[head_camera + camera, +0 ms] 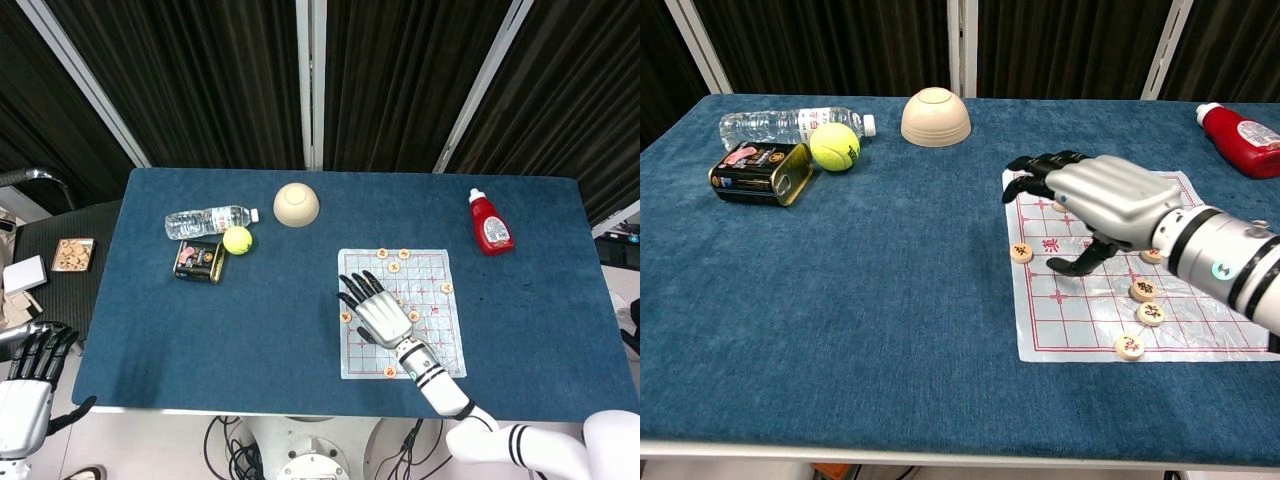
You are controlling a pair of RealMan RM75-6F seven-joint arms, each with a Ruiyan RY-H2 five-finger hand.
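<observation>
Head view: the right hand [378, 313] hovers palm-down over the left half of the chess mat [440, 345], fingers spread wide and holding nothing. One chess piece [345, 317] lies at the mat's left edge, just beside the fingertips; six more pieces show uncovered on the mat. The left hand [25, 390] hangs off the table's near left corner, fingers apart and empty. On the blue table [200, 330] stand one water bottle [208, 221] lying on its side, one tennis ball [238, 240] touching it, one tin can [198, 261] just below, one upturned bowl [297, 204] and one red bottle [491, 222] at the far right. A small tray [72, 254] of round wooden discs sits off the table to the left.

Chest view: the right hand [1095, 200] is over the mat [1070, 330], its thumb pointing down near the mat surface, its dark fingers [1035, 170] reaching past the mat's far-left corner. The piece [1020, 252] at the mat's edge bears a red character, too small to read; red characters are also printed on the mat. The can [760, 172] has a coloured label, unreadable. The bowl [936, 117] lies mouth-down, so any contents are hidden.
</observation>
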